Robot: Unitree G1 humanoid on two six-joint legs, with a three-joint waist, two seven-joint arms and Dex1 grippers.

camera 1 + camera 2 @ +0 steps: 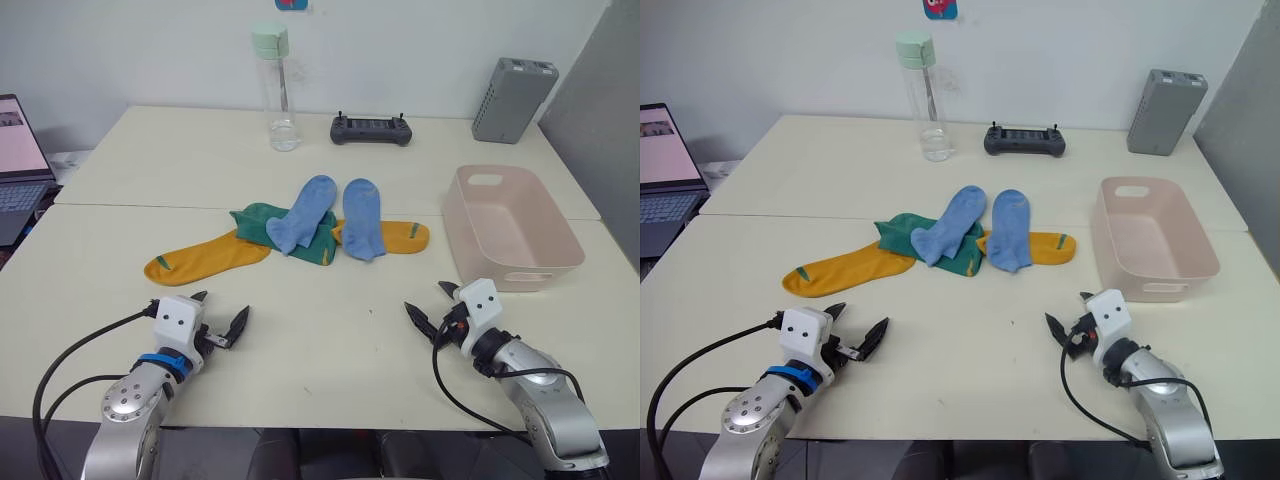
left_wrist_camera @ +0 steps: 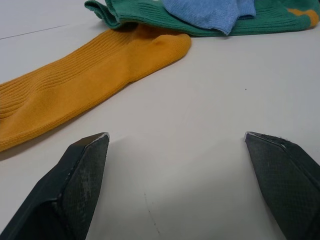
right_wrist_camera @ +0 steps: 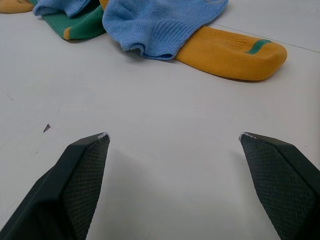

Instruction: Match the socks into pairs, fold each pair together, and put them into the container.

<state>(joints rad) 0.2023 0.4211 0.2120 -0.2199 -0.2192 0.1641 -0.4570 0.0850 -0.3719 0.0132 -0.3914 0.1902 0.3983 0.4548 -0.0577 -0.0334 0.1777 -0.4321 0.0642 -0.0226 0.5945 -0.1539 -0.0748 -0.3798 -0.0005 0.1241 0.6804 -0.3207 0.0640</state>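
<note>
- The soft socks lie in one loose heap at the middle of the pale cream tabletop, ahead of both arms and apart from them.
- The two light blue knit socks rest on top, side by side, their long axes running roughly away from the robot; the left one leans over the folded dark green sock, the right one crosses the mustard-yellow sock with a green mark.
- The other mustard-yellow ribbed sock stretches out flat toward the robot's left, its long axis nearly crosswise, its cuff end tucked under the green one.
- The left gripper hovers low over bare table with its black fingers spread and nothing between them; that long yellow sock is the nearest piece to it, ahead and slightly to its left.
- The right gripper is likewise spread wide and empty; the right-hand blue sock and the yellow toe beneath it lie straight ahead of it (the closest pickings on that side).
- The pale pink rectangular plastic bin with handle slots stands empty on the robot's right, just beyond the right gripper, so that arm is the nearer for dropping pairs in.
- No pair is matched or folded yet.
</note>
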